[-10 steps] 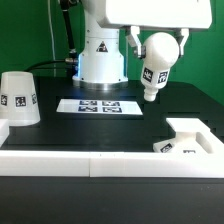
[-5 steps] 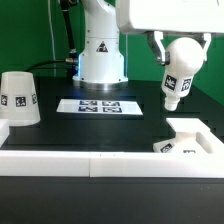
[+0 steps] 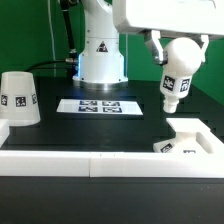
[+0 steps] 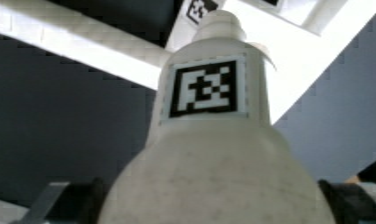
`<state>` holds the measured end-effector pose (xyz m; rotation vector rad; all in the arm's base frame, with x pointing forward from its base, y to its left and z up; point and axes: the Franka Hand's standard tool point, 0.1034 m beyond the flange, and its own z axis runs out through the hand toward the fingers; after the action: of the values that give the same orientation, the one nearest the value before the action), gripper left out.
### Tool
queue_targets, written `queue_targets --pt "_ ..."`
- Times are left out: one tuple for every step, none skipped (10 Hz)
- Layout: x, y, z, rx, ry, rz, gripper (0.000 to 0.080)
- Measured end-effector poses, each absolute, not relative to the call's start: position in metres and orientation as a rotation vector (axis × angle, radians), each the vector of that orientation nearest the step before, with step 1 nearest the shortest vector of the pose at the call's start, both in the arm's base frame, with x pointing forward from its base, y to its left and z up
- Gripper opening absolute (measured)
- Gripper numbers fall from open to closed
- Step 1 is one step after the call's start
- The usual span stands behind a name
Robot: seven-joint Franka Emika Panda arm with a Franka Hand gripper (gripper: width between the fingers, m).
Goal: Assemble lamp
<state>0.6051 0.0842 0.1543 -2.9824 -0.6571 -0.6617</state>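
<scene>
Bulb (image 3: 173,88) of the lamp is what I have in the gripper (image 3: 181,54) right now. In the exterior view the two fingers are clamped on its round head. The tagged stem hangs downward, tilted a little toward the exterior view's left, clear of the table. The flat base (image 3: 196,130) lies below it, near the white rail (image 3: 80,165) at the front, and the bulb is not touching it. The shade (image 3: 18,98) stands upright on the table well apart, at the exterior view's left. The marker board (image 3: 98,105) lies flat in front of the robot pedestal (image 3: 100,55).

In the wrist view the bulb (image 4: 206,150) fills most of the picture, its square tag facing the camera and its stem running away from the lens. I can see the dark fingers (image 4: 60,197) on either side of its wide end, closed against it. Beyond the stem's far end there is a white tagged part (image 4: 256,10), though I cannot tell which one it is.
</scene>
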Motion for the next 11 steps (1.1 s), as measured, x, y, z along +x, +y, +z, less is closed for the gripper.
queue_targets --pt "0.607 0.090 0.152 -2.977 -0.657 -0.657 0.0579" --pt "0.610 0.093 0.151 -2.972 -0.669 -0.669 0.0579" --pt "0.614 0.087 0.152 -2.967 -0.685 -0.769 0.0579" --pt "0.611 0.084 0.148 -2.970 -0.678 -0.773 0.0579" --pt "0.610 0.086 0.149 -2.968 -0.678 -0.775 0.0579" --pt "0.609 0.091 0.150 -2.962 -0.677 -0.798 0.0579" --pt "0.608 0.095 0.149 -2.958 -0.683 -0.793 0.0579" --pt "0.609 0.099 0.150 -2.954 -0.688 -0.795 0.0579" --pt "0.609 0.102 0.150 -2.952 -0.691 -0.796 0.0579" --pt "0.609 0.104 0.149 -2.950 -0.695 -0.792 0.0579" --pt "0.608 0.104 0.146 -2.950 -0.699 -0.788 0.0579"
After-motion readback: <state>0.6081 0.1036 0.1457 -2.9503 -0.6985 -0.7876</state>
